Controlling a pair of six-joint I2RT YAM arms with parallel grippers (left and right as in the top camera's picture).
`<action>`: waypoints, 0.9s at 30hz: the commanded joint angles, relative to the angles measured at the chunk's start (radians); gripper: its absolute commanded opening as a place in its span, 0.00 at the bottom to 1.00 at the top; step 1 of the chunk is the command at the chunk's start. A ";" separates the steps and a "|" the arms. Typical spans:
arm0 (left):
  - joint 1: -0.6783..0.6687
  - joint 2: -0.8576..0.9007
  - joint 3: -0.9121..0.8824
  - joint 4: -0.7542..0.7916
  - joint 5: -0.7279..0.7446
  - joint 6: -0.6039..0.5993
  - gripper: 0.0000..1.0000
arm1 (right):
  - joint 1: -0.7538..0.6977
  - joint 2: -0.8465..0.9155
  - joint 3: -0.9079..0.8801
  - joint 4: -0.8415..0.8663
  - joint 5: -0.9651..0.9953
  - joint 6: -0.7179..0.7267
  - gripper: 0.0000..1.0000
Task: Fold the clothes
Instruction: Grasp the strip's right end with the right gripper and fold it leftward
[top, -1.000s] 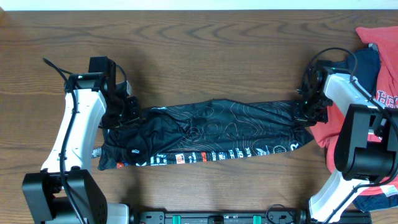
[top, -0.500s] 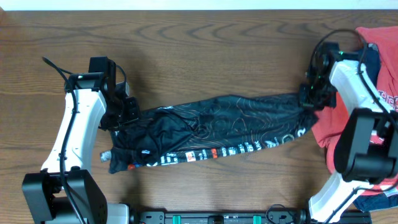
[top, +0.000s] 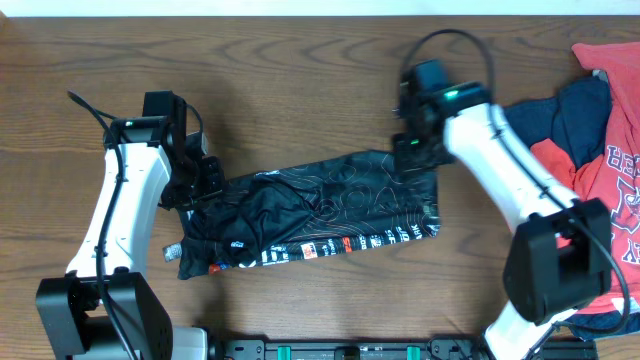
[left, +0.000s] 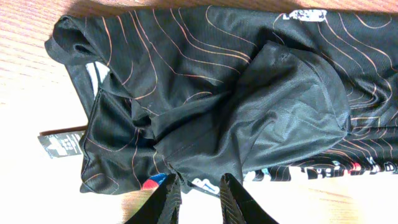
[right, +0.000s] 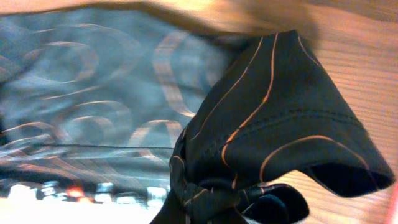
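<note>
The black jersey (top: 320, 210) with orange contour lines lies across the table's middle, its lettered hem toward the front. My left gripper (top: 197, 188) is at its upper left end. In the left wrist view the fingers (left: 198, 190) hover close together above the jersey (left: 249, 93). My right gripper (top: 413, 150) is shut on the jersey's right end and holds it lifted, folded back over the body. The fabric (right: 280, 112) bunches around its jaws (right: 211, 205). A red T-shirt (top: 610, 180) and a navy T-shirt (top: 575, 115) lie piled at the right edge.
A small hang tag (left: 59, 144) sticks out of the jersey's left end. The wooden table (top: 300, 70) is bare behind the jersey. Both arm bases stand at the front edge.
My right gripper has carried the jersey's right end far to the left, off the pile of shirts, so the jersey is shorter. The left gripper has stayed in place.
</note>
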 joint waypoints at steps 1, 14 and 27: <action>-0.001 -0.009 0.000 -0.003 -0.008 -0.006 0.24 | 0.106 0.013 0.008 0.030 -0.021 0.083 0.01; -0.001 -0.009 0.000 -0.004 -0.008 -0.006 0.25 | 0.332 0.066 0.006 0.076 -0.054 0.029 0.12; -0.001 -0.009 0.000 -0.004 -0.009 -0.005 0.30 | 0.299 0.066 0.007 0.082 0.129 0.076 0.37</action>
